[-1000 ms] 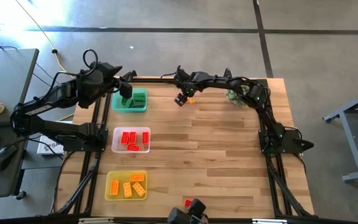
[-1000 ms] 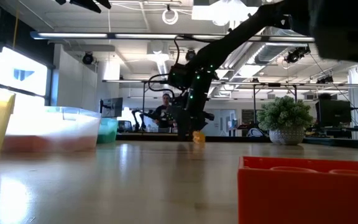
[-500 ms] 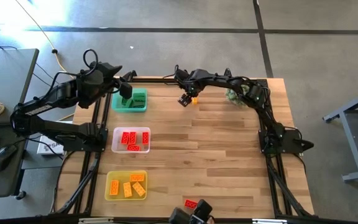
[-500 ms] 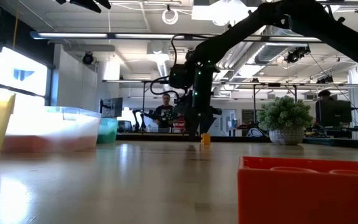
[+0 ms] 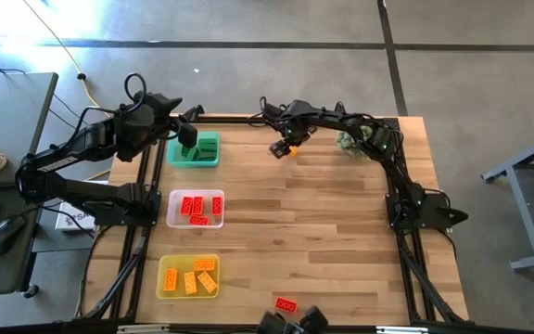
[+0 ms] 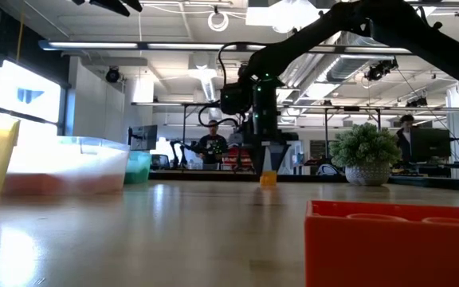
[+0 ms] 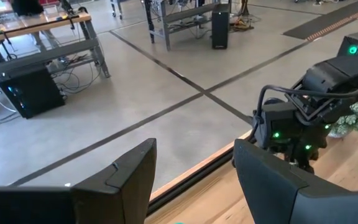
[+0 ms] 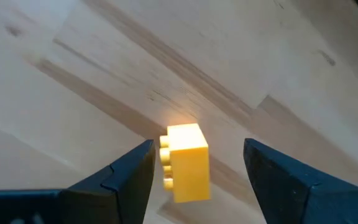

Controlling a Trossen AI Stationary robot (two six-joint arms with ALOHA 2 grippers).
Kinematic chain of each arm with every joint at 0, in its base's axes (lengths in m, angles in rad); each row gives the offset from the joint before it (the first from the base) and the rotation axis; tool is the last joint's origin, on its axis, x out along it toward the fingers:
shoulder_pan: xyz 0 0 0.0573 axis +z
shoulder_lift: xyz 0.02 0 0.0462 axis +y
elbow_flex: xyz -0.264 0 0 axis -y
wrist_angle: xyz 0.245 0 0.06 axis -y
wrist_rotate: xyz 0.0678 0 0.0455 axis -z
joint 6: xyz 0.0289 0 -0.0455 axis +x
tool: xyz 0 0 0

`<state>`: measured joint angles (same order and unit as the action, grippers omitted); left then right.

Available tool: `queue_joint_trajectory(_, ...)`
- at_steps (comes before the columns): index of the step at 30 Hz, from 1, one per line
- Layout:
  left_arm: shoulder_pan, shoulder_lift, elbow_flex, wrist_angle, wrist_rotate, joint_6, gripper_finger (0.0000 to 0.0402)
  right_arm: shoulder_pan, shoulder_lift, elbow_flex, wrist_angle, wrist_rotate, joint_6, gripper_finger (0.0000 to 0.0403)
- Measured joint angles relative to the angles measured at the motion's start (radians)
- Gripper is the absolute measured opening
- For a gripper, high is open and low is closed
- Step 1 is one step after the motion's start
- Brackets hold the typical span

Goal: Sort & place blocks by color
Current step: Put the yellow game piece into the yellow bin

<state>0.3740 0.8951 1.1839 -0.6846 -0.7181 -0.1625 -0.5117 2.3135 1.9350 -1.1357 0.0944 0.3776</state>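
Right tool released, straddling small orange-yellow block, side studs showing, on wooden table

A wooden table carries three trays, loose blocks and a plant.

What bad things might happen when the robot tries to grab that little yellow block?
The yellow block lies on its side between the right gripper's open fingers, not yet touched. If they close off-centre, it might twist or pop out. It sits near the table's far edge, so a nudge could push it off. The yellow tray is far away, so a weak grip may drop it.
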Motion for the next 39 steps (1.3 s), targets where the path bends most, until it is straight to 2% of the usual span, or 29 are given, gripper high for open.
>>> queue_joint_trajectory(6, 0.000, 0.000, 0.000, 0.000, 0.000, 0.046, 0.0202, 0.003, 0.000, 0.000, -0.030, -0.033, 0.090, 0.0232)
queue_joint_trajectory(12, 0.000, 0.000, 0.000, 0.000, 0.000, 0.080, 0.0202, 0.016, 0.000, -0.003, -0.031, -0.069, 0.093, 0.0219)
queue_joint_trajectory(20, 0.000, 0.000, 0.000, 0.000, 0.005, 0.079, 0.0202, 0.018, 0.000, -0.003, -0.021, -0.068, 0.095, 0.0119)
queue_joint_trajectory(25, 0.000, 0.000, 0.000, 0.000, 0.054, 0.077, 0.0202, 0.016, -0.002, -0.004, 0.002, -0.067, 0.082, 0.0061)
queue_joint_trajectory(29, 0.000, 0.000, 0.000, 0.000, 0.132, 0.068, 0.0202, 0.017, -0.003, -0.004, 0.015, -0.100, 0.060, 0.0061)
queue_joint_trajectory(32, 0.000, 0.000, 0.000, 0.000, 0.235, 0.053, 0.0202, 0.031, -0.006, -0.004, 0.009, -0.155, 0.077, 0.0061)
queue_joint_trajectory(36, 0.000, 0.000, 0.000, -0.012, 0.364, 0.071, 0.0202, 0.086, -0.026, -0.005, 0.023, -0.196, 0.104, 0.0061)
queue_joint_trajectory(39, -0.001, 0.000, 0.000, -0.034, 0.423, 0.092, 0.0202, 0.137, -0.051, -0.005, 0.052, -0.201, 0.127, 0.0061)
